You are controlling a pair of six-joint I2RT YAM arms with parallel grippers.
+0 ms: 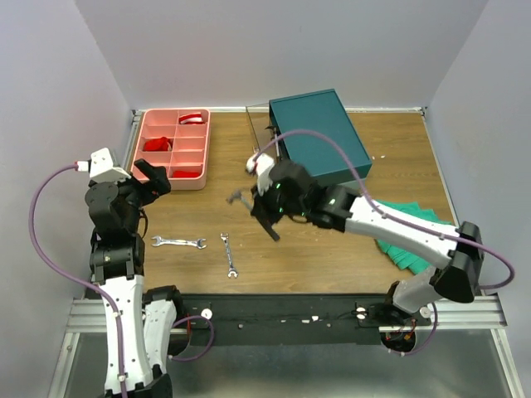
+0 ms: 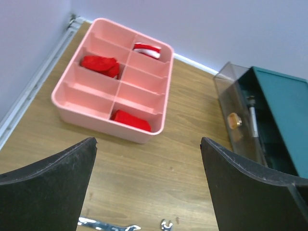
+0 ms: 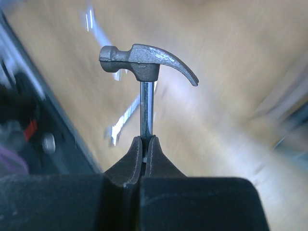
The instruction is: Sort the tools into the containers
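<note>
My right gripper (image 3: 145, 140) is shut on the shaft of a small claw hammer (image 3: 144, 60) and holds it above the table's middle; the hammer head also shows in the top view (image 1: 240, 197). Two silver wrenches lie on the wood: one (image 1: 179, 242) flat to the left, one (image 1: 229, 254) more upright beside it. My left gripper (image 2: 147, 144) is open and empty, above the table near the pink divided tray (image 2: 144, 135). The teal box (image 1: 319, 135) with its clear tray (image 2: 230, 108) stands at the back; another tool (image 2: 252, 120) lies inside it.
Red items (image 2: 100, 65) lie in several compartments of the pink tray. A green cloth (image 1: 411, 236) lies at the right, partly under my right arm. The right wrist view is motion-blurred. The black rail (image 1: 282, 311) runs along the near edge.
</note>
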